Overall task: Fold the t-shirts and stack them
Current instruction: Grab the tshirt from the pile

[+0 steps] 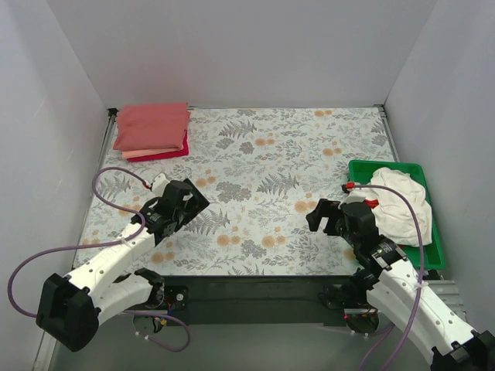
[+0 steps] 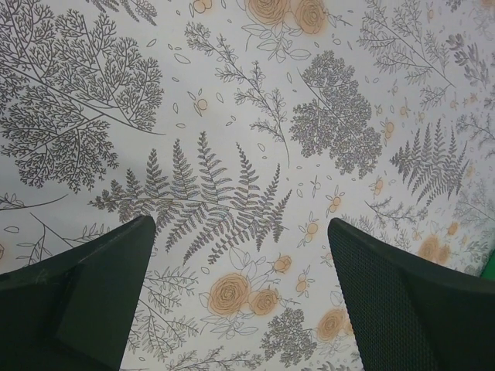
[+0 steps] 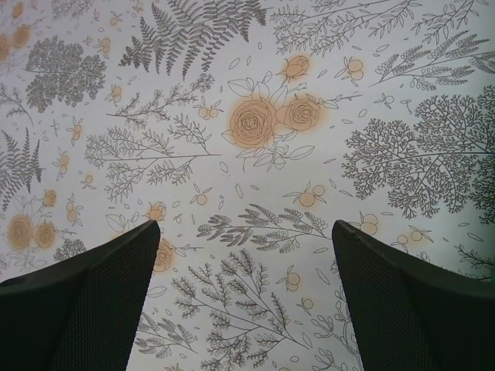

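My left end effector (image 1: 184, 202) and right end effector (image 1: 329, 216) gape wide, empty. Folded t-shirts (image 1: 151, 131) sit stacked at the counter's far-left corner; the white t-shirt (image 1: 398, 205) lies unfolded in the tray (image 1: 362, 168), right edge.

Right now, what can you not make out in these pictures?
1. Top view: shirt count in the folded stack; upper layers cover lower ones.
2. Top view: anything under the white t-shirt in the green tray; its crumples hide it.
3. Both wrist views: no t-shirt inside the frame.
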Tool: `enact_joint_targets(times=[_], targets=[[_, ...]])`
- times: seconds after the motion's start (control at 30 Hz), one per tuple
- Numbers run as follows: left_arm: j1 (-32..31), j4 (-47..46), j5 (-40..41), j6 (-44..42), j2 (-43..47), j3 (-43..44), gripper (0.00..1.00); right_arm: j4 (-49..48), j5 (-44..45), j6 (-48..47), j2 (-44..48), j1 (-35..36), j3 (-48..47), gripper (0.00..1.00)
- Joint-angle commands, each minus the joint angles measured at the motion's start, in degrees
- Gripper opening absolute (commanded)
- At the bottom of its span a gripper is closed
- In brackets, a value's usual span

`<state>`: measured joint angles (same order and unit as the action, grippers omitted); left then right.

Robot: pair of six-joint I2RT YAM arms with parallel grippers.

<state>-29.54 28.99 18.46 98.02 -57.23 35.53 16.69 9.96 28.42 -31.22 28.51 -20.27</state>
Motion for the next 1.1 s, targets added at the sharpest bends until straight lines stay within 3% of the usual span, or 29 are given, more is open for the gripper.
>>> enact_joint_targets(times=[0.0, 0.33, 0.5, 0.63, 1.07], targets=[[-0.34, 0.54, 1.49, 1.04, 2.12, 2.0, 0.94, -0.6, 1.11, -0.65, 1.16, -0.12, -3.37, 0.98], [-0.34, 0.27, 2.54, 1.03, 3.0, 1.04, 0.95, 1.32, 4.89, -4.08, -5.94, -0.21, -9.42, 0.98], [-0.34, -0.69, 2.9, 0.95, 4.67, -0.63, 0.95, 8.25, 17.34, -1.8, -13.33, -0.47, -16.81, 0.98], [-0.34, -1.48, 2.55, 0.77, 5.64, -1.69, 0.95, 12.22, 21.15, -1.53, -17.55, -3.63, -23.31, 0.98], [-0.34, -3.5, 0.0, -1.07, 5.46, -2.74, 0.95, 15.04, 12.55, -9.88, -33.8, -42.72, -30.35, 0.98]])
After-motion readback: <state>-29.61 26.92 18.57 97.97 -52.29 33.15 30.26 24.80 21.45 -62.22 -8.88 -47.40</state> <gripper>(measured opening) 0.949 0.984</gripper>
